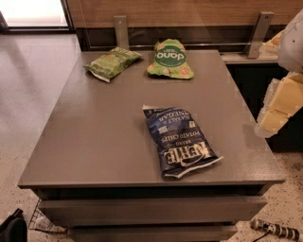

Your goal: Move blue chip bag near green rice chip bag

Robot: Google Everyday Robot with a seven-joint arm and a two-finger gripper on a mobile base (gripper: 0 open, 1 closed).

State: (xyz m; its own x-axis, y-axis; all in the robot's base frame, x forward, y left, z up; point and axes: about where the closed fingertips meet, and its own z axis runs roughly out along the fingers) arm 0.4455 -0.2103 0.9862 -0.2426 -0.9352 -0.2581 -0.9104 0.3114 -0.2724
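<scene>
The blue chip bag [182,142], where did it lie? asked the first.

Flat on the grey table [94,132], said the second, in the lower centre of the frame and a little to the right. Its lower end was close to the table's near edge. It ran slantwise from upper left to lower right, and its white lettering read upside down from the camera's side.

And the green rice chip bag [169,59]?

At the upper centre of the frame, near the table's far edge, also lying flat with its white letters upside down. The two bags were well apart, with bare tabletop between them.

Was anything else on the table?

An olive-green bag [112,63] lay to the left of the green rice chip bag. It was near that bag but not touching it, and it was turned at an angle.

Where was the gripper [279,106]?

At the right edge of the frame. It was a pale, blocky shape beyond the table's right side, about level with the blue chip bag and apart from it. It touched no bag and held nothing that I could see. I could not tell whether it was open or closed.

And around the table?

A wooden panel [189,12] ran along the top of the frame, with two metal brackets below it. On the speckled floor a cable [277,230] lay at the lower right.
</scene>
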